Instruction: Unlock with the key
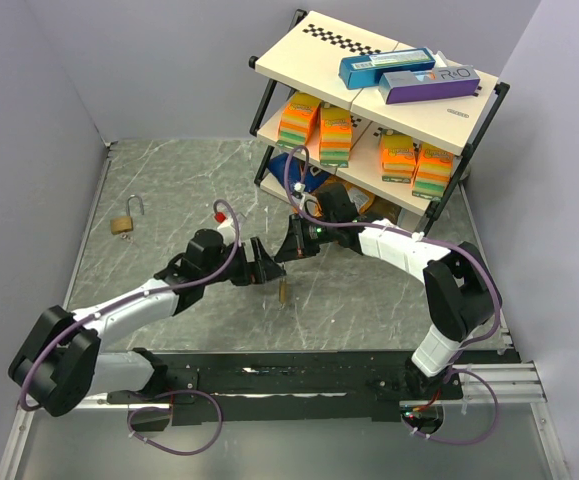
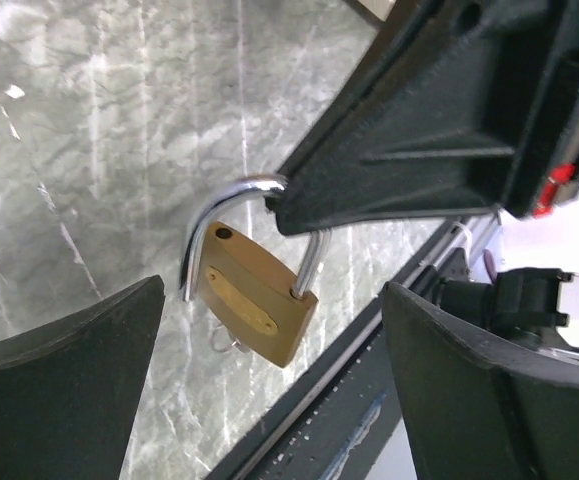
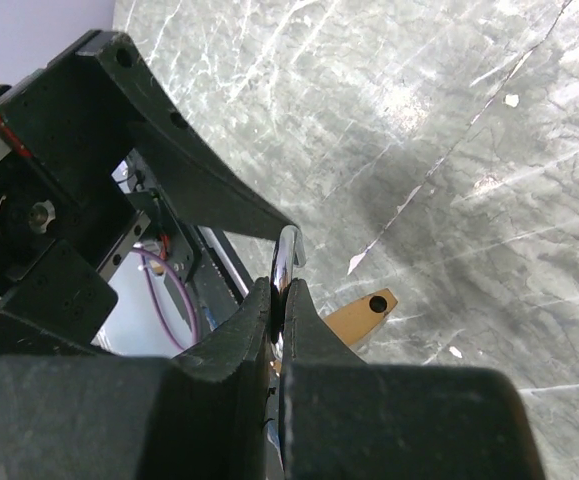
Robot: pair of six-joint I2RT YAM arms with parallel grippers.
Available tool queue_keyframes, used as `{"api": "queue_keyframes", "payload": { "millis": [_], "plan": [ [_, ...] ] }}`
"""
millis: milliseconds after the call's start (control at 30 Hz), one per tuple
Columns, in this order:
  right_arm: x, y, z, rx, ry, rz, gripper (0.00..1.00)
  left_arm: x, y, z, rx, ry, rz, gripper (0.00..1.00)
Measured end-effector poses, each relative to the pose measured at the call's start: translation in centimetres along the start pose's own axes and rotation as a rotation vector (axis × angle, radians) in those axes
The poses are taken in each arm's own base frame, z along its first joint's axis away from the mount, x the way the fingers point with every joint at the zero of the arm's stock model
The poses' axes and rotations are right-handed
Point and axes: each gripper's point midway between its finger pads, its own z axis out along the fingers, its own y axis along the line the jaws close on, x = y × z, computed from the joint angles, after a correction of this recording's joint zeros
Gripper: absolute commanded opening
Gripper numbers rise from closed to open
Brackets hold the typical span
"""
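Observation:
My right gripper is shut on the silver shackle of a brass padlock and holds it hanging above the table. In the left wrist view the padlock has its shackle swung open, with the free end outside the body and the empty shackle hole showing. A small thin metal piece with a ring pokes out behind the lock's lower edge; it looks like the key. My left gripper is open with its fingers wide on either side of the lock, touching nothing.
A second brass padlock with an open shackle lies on the table at the far left. A three-tier shelf with boxes stands at the back right, just behind the right arm. The table's black front rail is below the hanging lock.

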Motion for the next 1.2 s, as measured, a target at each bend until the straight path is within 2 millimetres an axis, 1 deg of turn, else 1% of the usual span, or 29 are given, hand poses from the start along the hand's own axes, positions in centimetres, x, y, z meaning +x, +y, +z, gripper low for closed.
{"api": "queue_keyframes", "payload": {
  "millis": [100, 233, 267, 333, 367, 433, 467, 533, 567, 633, 733, 767, 833, 867, 900, 1000, 1133, 1200],
  "plan": [
    [0.0, 0.1, 0.0, -0.004, 0.0, -0.001, 0.0, -0.1, 0.4, 0.4, -0.019, 0.007, 0.004, 0.91],
    [0.0, 0.1, 0.0, -0.009, 0.002, -0.002, 0.0, 0.6, 1.4, 1.1, -0.043, 0.037, -0.008, 0.86],
    [0.0, 0.1, 0.1, -0.01, 0.003, -0.002, 0.0, 0.9, 1.6, 1.3, -0.046, 0.046, -0.012, 0.8],
    [0.1, 0.1, 0.1, -0.011, 0.005, -0.001, 0.0, 1.3, 2.0, 1.7, -0.049, 0.066, -0.017, 0.74],
    [0.1, 0.0, 0.1, -0.009, 0.006, -0.001, 0.0, 1.5, 2.0, 1.8, -0.047, 0.074, -0.021, 0.67],
    [0.1, -0.2, 0.3, -0.002, 0.007, -0.001, 0.0, 1.6, 1.9, 2.0, -0.04, 0.084, -0.021, 0.6],
    [0.1, -0.4, 0.3, 0.001, 0.007, 0.0, 0.0, 1.5, 1.7, 2.0, -0.035, 0.085, -0.019, 0.56],
    [0.1, -0.5, 0.4, 0.004, 0.007, -0.003, 0.0, 1.6, 1.7, 2.1, -0.034, 0.091, -0.016, 0.5],
    [0.1, -0.5, 0.4, 0.005, 0.007, -0.005, 0.0, 1.6, 1.7, 2.1, -0.032, 0.094, -0.013, 0.44],
    [0.1, -0.8, 0.5, 0.007, 0.009, -0.004, 0.0, 1.7, 1.8, 2.2, -0.035, 0.099, -0.01, 0.42],
    [0.3, -1.1, 0.7, 0.013, 0.013, 0.001, 0.0, 1.9, 2.1, 2.3, -0.046, 0.108, -0.006, 0.35],
    [0.3, -1.2, 0.8, 0.017, 0.014, 0.001, 0.0, 1.9, 2.2, 2.3, -0.053, 0.109, -0.006, 0.3],
    [0.2, -1.5, 0.9, 0.026, 0.012, 0.002, 0.0, 1.9, 2.5, 2.3, -0.072, 0.11, -0.008, 0.27],
    [0.2, -1.7, 1.0, 0.032, 0.011, 0.003, 0.0, 1.8, 2.7, 2.2, -0.086, 0.108, -0.01, 0.21],
    [0.3, -1.9, 1.1, 0.04, 0.011, 0.004, 0.0, 1.8, 2.9, 2.3, -0.097, 0.106, -0.01, 0.19],
    [0.3, -2.4, 1.7, 0.06, 0.009, 0.004, 0.0, 1.8, 3.4, 2.2, -0.135, 0.1, -0.012, 0.17],
    [0.5, -2.8, 3.1, 0.093, 0.008, -0.019, 0.0, 2.0, 4.6, 2.0, -0.212, 0.102, -0.022, 0.16],
    [0.2, -2.8, 3.6, 0.111, -0.001, -0.032, 0.0, 1.6, 5.0, 1.9, -0.254, 0.087, -0.018, 0.17]
  ]
}}
